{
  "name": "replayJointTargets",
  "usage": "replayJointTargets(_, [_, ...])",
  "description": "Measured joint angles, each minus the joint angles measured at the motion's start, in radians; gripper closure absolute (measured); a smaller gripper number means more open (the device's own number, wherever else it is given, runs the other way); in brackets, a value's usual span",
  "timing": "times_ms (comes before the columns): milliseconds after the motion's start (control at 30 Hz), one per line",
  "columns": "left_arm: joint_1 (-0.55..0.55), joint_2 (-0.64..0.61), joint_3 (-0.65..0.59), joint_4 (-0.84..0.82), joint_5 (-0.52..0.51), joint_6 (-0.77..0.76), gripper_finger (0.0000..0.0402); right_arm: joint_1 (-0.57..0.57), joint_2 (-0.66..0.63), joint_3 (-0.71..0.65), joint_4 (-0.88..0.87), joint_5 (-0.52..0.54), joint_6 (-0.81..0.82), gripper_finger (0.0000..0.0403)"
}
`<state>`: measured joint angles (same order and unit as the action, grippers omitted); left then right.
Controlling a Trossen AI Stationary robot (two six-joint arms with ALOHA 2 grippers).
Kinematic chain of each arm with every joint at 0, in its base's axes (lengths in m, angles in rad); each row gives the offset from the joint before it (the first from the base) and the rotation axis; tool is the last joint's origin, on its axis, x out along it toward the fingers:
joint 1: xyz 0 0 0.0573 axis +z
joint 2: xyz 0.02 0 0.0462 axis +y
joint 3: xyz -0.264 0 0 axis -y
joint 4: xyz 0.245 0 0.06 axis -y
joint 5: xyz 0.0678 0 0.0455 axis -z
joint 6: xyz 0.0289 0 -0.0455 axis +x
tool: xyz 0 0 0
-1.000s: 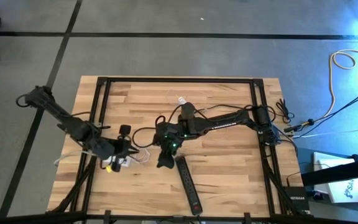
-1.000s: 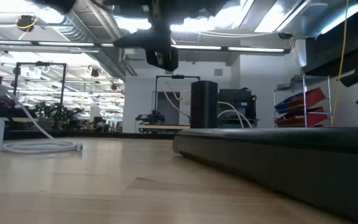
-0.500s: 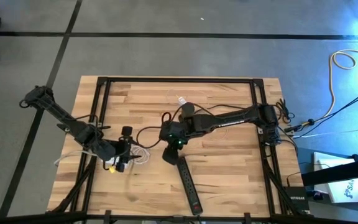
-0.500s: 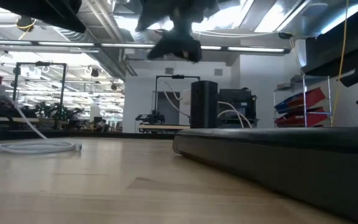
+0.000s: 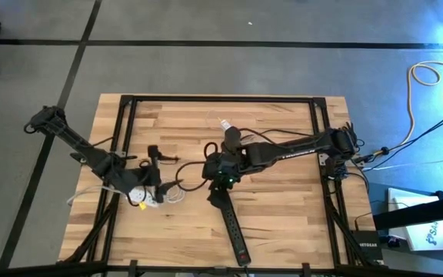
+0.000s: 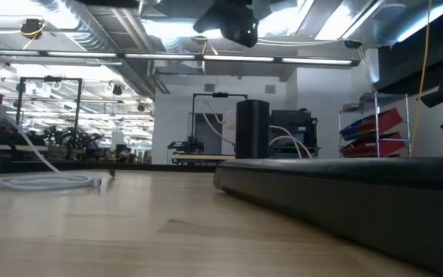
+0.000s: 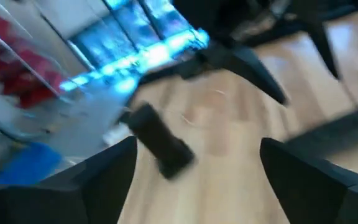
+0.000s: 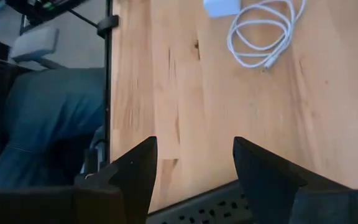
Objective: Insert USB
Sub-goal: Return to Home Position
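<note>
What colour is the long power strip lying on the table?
Black. The power strip shows best in the high view.

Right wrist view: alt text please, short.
The right gripper is open and empty above the wooden table, with a black power strip under it. Farther across the table lie a coiled white cable and, next to it, a white outlet extension.

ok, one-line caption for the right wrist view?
Open right gripper over the wooden table, a coiled white cable ahead and a black power strip close by.
</note>
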<state>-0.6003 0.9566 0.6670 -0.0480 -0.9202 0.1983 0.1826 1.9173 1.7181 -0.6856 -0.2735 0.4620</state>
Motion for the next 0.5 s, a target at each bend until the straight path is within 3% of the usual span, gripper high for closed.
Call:
replayJointTargets(100, [-0.003,-0.033,0.022,0.074,0.036,0.102,0.0075,0.014,-0.013,-0.026,-0.004,0.025,0.0,0.021])
replayJointTargets(233, [-0.074,-0.126,0.072,0.041,0.154,0.099,0.0074,0.032,-0.013,-0.076,0.045,0.029,0.001,0.021])
replayJointTargets(400, [-0.178,-0.273,0.054,-0.091,0.134,-0.014,0.0084,0.062,-0.028,-0.169,0.362,-0.231,-0.124,0.021])
replayJointTargets(500, [-0.195,-0.363,-0.019,-0.088,0.101,-0.041,0.0087,0.064,-0.084,-0.218,0.408,-0.237,-0.144,0.021])
